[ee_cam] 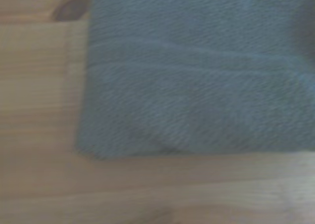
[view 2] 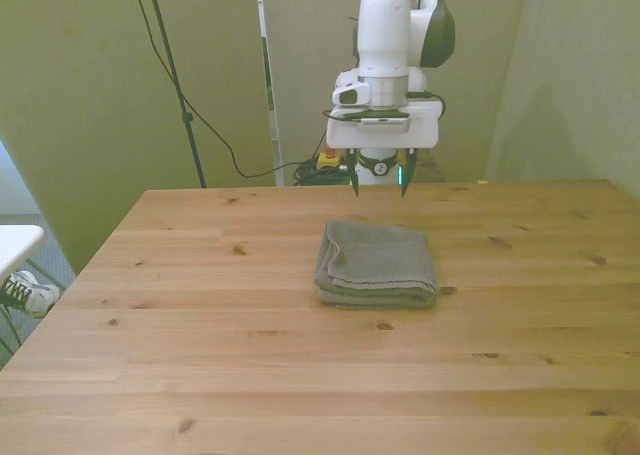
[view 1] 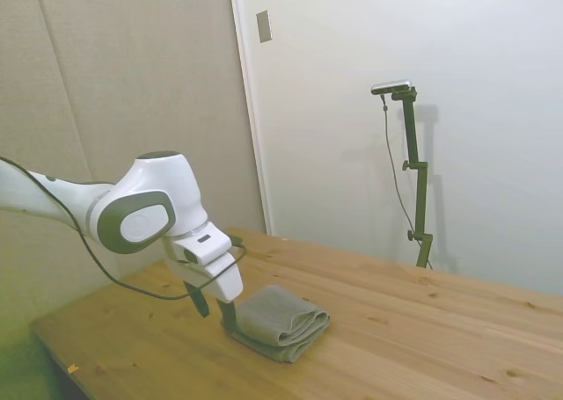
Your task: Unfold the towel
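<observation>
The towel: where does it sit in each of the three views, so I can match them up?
Side view: the towel lies folded, lower centre, beside the gripper.
Front view: centre of the table, in front of the gripper.
Wrist view: fills most of the frame, one corner showing.
Shared landmark: the towel's stacked folds.

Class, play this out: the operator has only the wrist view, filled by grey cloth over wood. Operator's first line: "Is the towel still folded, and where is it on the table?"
Observer: Folded, yes. The towel lies as a thick stack near the middle of the table.
Operator: Is the gripper touching it?
Observer: No. The gripper hangs above the towel's far edge, clear of the cloth.
Operator: Open or shut?
Observer: Open, fingers spread and pointing down in the front view.
Operator: Which side shows the rounded folds?
Observer: In the side view, the end away from the arm.
</observation>
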{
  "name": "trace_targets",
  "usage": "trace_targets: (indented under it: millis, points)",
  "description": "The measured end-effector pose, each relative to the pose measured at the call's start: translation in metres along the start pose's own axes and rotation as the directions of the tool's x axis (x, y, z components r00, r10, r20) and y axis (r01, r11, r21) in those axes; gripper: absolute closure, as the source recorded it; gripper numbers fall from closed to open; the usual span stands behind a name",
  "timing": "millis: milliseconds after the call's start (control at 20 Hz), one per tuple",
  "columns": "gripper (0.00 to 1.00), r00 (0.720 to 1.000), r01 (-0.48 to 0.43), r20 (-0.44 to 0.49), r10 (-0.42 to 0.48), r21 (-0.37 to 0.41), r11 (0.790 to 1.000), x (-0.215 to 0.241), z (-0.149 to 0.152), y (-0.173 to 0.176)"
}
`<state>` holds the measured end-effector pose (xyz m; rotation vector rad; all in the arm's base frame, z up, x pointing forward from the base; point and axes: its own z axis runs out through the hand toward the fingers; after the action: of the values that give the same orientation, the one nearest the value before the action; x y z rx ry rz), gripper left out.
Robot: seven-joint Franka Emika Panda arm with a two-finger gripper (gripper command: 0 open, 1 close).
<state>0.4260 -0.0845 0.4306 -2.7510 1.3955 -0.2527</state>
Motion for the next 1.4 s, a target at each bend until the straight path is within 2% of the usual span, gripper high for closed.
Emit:
trace_targets:
  millis: [250,550,650,850,1050,1400]
  points:
    - [0.00,0.997,-0.073,-0.020,0.073,0.017,0.997,0.056,0.004,0.042]
    - [0.00,0.984,-0.167,0.076,0.158,0.133,0.977,0.099,0.027,0.077]
    - [0.00,0.983,-0.165,0.109,0.145,0.198,0.966,0.113,0.038,0.080]
    - [0.00,0.983,-0.133,0.160,0.090,0.286,0.949,0.110,0.040,0.071]
    - [0.00,0.980,-0.123,0.189,0.067,0.297,0.947,0.108,0.045,0.071]
    - [0.00,0.975,-0.134,0.218,0.053,0.377,0.917,0.106,0.057,0.067]
